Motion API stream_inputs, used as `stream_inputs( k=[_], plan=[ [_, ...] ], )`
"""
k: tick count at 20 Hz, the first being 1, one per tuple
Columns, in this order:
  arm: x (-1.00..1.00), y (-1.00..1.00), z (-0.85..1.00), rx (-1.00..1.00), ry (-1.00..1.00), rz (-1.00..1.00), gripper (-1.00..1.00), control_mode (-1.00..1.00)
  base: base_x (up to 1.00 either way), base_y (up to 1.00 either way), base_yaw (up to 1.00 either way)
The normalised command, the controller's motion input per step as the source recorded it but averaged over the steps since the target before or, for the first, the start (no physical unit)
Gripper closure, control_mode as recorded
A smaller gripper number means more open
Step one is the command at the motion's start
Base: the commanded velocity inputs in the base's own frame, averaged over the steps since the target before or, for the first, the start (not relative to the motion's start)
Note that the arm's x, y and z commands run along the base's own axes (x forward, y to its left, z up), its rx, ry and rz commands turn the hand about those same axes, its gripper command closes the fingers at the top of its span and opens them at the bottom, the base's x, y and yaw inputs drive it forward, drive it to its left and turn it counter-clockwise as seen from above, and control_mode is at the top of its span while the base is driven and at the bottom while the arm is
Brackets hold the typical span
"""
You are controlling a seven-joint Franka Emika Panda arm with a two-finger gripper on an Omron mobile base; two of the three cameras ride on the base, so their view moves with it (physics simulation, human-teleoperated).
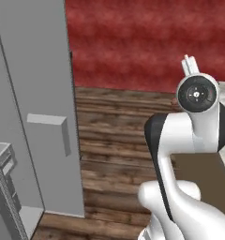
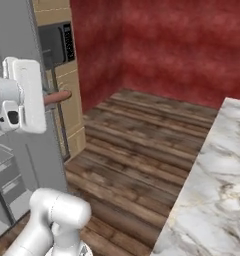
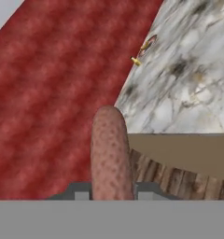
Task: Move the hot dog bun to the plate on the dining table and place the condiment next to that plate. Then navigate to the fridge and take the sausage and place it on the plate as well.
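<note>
A reddish-brown sausage (image 3: 110, 154) stands up between my gripper's (image 3: 112, 192) fingers, and the gripper is shut on it. From the right base the sausage (image 2: 58, 96) pokes out sideways from the white hand, level with the open fridge (image 2: 14, 45). Beyond the sausage lies the marble dining table (image 3: 188, 88). Far off on it sit the red-rimmed plate (image 3: 151, 42) and, beside it, the small yellow condiment (image 3: 136, 61). Both are tiny and blurred. Whether the hot dog bun lies on the plate I cannot tell.
The fridge's grey door (image 1: 37, 103) stands open on the left, with pale shelves (image 1: 3, 157) inside. A wood cabinet with a dark appliance panel (image 2: 57, 42) stands behind it. Wooden floor (image 2: 137, 135) runs between the fridge and the table's edge (image 2: 212, 190). Red walls close the corner.
</note>
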Motion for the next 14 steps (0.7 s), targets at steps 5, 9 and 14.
stream_inputs(
  k=[5,9,14],
  plan=[
    [0.0,0.0,0.0,0.0,0.0,0.0,1.0,1.0,1.0,-0.54,-0.18],
    [0.0,0.0,0.0,0.0,0.0,0.0,1.0,1.0,1.0,-0.06,-0.4],
    [0.0,0.0,0.0,0.0,0.0,0.0,1.0,1.0,0.63,0.15,-0.64]
  ],
)
